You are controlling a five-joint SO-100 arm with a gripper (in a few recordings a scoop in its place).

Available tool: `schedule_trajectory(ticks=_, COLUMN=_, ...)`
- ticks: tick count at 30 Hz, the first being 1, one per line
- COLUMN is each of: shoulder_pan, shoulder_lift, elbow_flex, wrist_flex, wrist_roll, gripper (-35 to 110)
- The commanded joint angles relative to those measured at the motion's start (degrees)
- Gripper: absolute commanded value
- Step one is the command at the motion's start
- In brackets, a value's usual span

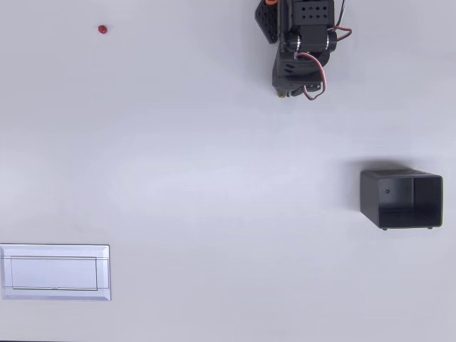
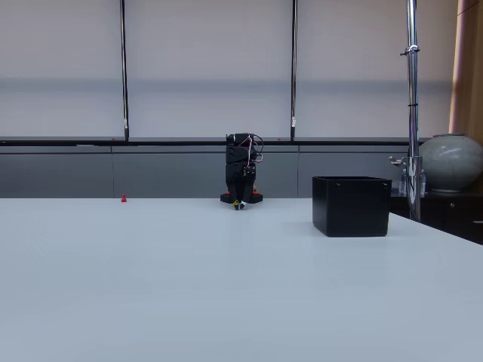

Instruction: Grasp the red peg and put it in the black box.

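Red peg (image 1: 102, 29) alone on table, far from black box (image 1: 400, 199).

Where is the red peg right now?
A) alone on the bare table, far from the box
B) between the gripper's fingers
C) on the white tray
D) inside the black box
A. In the overhead view the red peg sits by itself on the table near the upper left, far from the black box at the right and from the folded arm's gripper.
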Motion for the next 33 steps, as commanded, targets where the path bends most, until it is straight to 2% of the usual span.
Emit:
schedule_trajectory(ticks=1, shoulder_pan=-0.5, shoulder_lift=-2.2, elbow_flex=0.6, wrist_flex=1.8, wrist_roll=-0.4, gripper=0)
schedule_trajectory(ticks=33, shoulder_pan=-1.3, shoulder_lift=-2.2, elbow_flex=0.6, wrist_flex=1.8, wrist_roll=-0.1, gripper=2)
